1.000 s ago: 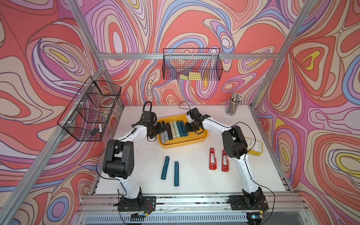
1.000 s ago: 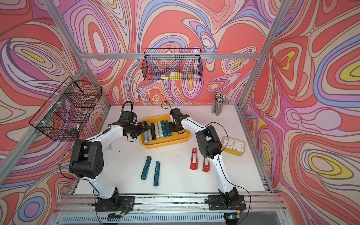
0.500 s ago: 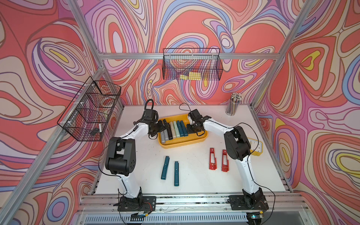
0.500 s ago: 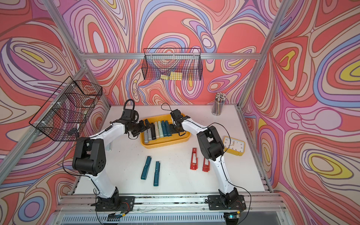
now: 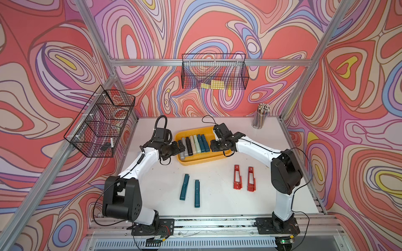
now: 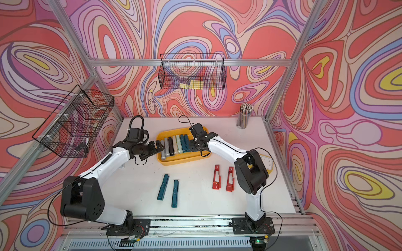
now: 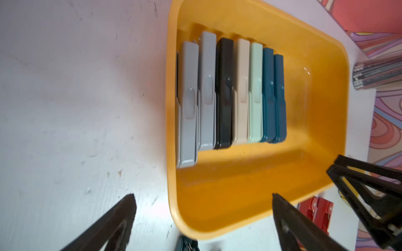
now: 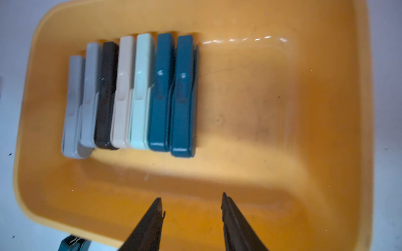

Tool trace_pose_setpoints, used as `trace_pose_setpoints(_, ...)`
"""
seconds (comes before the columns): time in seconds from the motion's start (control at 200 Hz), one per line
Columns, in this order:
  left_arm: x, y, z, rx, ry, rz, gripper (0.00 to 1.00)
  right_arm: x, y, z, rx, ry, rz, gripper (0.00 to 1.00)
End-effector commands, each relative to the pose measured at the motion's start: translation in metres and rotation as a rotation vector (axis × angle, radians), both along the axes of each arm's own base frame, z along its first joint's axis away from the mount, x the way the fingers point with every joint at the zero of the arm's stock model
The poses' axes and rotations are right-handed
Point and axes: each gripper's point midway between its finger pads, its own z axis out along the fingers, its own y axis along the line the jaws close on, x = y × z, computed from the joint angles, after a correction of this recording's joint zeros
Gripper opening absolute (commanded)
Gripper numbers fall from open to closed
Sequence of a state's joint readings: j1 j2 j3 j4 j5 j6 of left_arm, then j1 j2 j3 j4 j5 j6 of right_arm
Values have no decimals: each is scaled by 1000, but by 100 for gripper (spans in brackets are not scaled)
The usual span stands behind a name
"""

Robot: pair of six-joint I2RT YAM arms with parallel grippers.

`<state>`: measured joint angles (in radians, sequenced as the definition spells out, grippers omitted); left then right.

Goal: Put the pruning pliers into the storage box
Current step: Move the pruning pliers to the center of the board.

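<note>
Left end effector [image 7: 202, 195] and right end effector [image 8: 191, 196] both gape empty by the yellow storage box [image 5: 195, 162], mid-frame; seven pruning pliers [image 5: 197, 144] lie side by side inside (four more on the table [image 5: 217, 195], lower in frame).

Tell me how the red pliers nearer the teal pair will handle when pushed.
Probably stiff: the red pliers look like a rigid bar. Likely light, being slim and slotted. Lying flat on the table, it should slide, not roll.
</note>
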<state>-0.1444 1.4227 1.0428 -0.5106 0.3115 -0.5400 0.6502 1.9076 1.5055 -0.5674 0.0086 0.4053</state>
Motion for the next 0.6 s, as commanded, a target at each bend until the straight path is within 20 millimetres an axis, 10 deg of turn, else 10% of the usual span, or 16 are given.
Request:
trace_pose_setpoints(0.0, -49, -16, 5, -76, 84, -117, 99, -28, 9, 0, 34, 23, -18, 48)
trace_pose_setpoints(0.596, -168, -11, 13, -110, 240, -168, 99, -178, 54, -9, 92, 59, -14, 50)
